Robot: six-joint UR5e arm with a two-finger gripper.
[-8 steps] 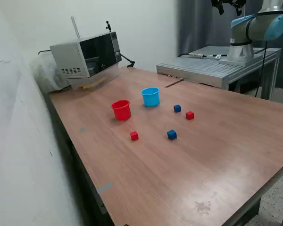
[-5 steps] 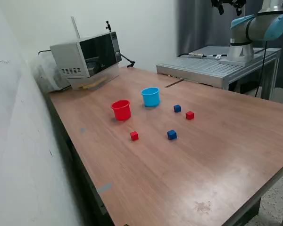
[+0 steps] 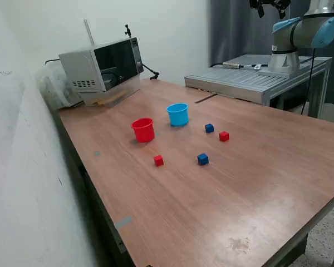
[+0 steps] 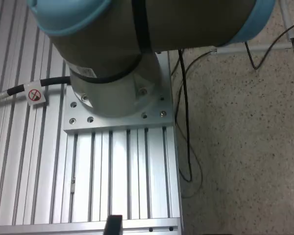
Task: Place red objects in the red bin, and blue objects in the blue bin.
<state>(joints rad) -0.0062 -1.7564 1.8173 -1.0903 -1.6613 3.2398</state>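
On the wooden table (image 3: 256, 183) a red cup, the red bin (image 3: 143, 129), stands beside a light-blue cup, the blue bin (image 3: 177, 114). One red cube (image 3: 158, 160) lies in front of the red cup, and another (image 3: 224, 136) lies toward the exterior view's right. A blue cube (image 3: 209, 128) sits near the blue cup, and a second (image 3: 202, 159) is nearer the front. My gripper (image 3: 270, 5) is high above the arm's base, far from all of them. In the wrist view only its fingertips (image 4: 112, 224) show at the picture's edge, wide apart and empty.
A microwave (image 3: 103, 67) stands at the table's back corner by the wall. The arm's base (image 3: 284, 55) is bolted to a ribbed aluminium platform (image 3: 250, 78) behind the table. Cables (image 4: 186, 122) run down to the speckled floor beside the platform.
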